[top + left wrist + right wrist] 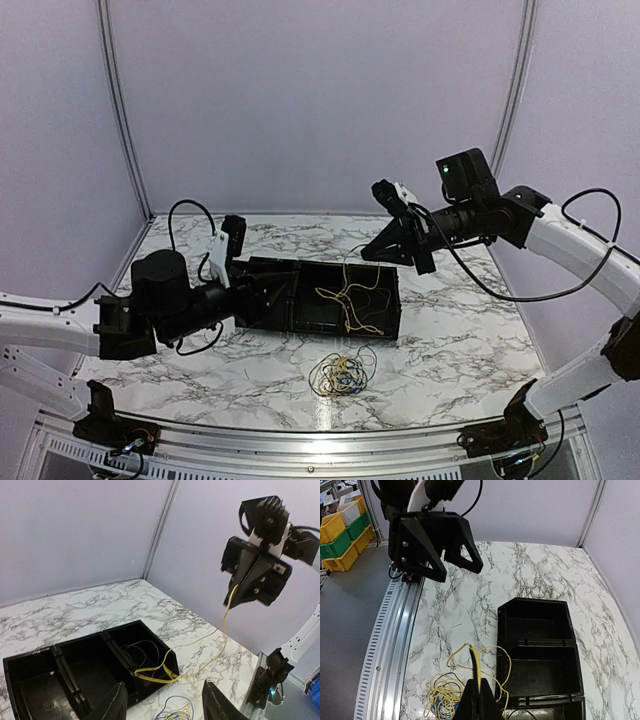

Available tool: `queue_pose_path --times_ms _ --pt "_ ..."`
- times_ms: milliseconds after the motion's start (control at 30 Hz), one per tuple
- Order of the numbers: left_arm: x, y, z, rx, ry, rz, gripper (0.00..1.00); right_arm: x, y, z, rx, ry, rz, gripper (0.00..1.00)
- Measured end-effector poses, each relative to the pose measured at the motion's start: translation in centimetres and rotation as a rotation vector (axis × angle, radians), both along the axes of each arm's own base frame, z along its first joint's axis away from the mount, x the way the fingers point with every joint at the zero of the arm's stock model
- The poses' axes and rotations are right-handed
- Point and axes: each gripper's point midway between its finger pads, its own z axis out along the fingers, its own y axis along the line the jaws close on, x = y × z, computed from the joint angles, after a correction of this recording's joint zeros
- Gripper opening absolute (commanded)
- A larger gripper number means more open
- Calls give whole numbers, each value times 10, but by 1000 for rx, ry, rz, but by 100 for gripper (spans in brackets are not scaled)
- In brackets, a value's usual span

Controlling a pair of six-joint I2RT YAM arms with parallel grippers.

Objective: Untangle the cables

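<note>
Across the middle of the marble desk (pixel 470 330) sits a black tray (pixel 535 670) with three compartments in a row, its long side parallel to the near edge. From the left edge the left arm (pixel 160 300) extends high over the desk. The left pincer (pixel 459 572) hovers near the tray's left end, its jaws spread wide with nothing between them.

The right arm (pixel 570 240) extends from the right edge, well above the desk. The right pincer (pixel 235 595) hangs above the tray's right end, toward the far edge, with its jaws pressed together on a yellow cable (pixel 223 625). That yellow cable runs down slack from the fingertips toward the tray's right-hand compartment. It hangs in the air in a few loose loops.

The other cables (pixel 343 375), yellow and blue, lie in a small tangle on the bare desk. They are near the tray's right end, between it and the near edge, and apart from both pincers. Whether the held strand joins that tangle cannot be told.
</note>
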Motion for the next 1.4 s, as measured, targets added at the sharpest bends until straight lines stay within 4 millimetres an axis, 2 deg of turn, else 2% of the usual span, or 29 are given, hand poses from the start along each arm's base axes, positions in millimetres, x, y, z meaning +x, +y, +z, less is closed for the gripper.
queue_pose_path --times_ms 133,200,300,400,467,567,700,767,833,900,967,1000,1100,1200,1300,1400 --pt "-2 -22 38 26 -72 -69 54 -1 -1 -2 4 -6 -2 0" --pt "-2 -39 48 53 -90 -117 54 -1 -1 -2 9 -8 0 0" --pt "-1 -67 45 119 -91 -180 54 -1 0 -2 20 -10 0 0" --pt "1 -88 27 205 -68 -231 53 -1 1 -5 22 1 -2 0" --pt "1 -96 13 255 -48 -253 45 -1 1 -7 21 9 -3 0" --pt "0 -101 -3 306 -25 -275 27 -2 1 -7 27 10 -1 0" --pt "0 -101 -9 321 -15 -279 2 -2 1 -3 38 0 -1 0" --pt "1 -100 -6 316 -20 -272 0 -4 0 -2 42 -7 -2 2" --pt "2 -94 -4 311 -28 -247 0 -3 -1 -6 41 -11 -10 7" --pt "5 -82 1 310 -42 -206 0 -1 -2 -14 33 -10 -25 19" --pt "10 -66 14 302 -70 -137 0 3 -4 -34 4 6 -62 31" --pt "14 -57 24 291 -85 -100 0 6 -6 -47 -17 18 -87 33" --pt "25 -29 56 249 -127 14 0 15 -14 -81 -71 48 -160 35" --pt "37 3 78 221 -151 128 0 24 -23 -98 -98 61 -217 36" --pt "48 30 83 228 -150 220 0 34 -30 -100 -84 47 -258 37" --pt "60 51 77 264 -128 299 0 40 -41 -105 -69 45 -295 37"
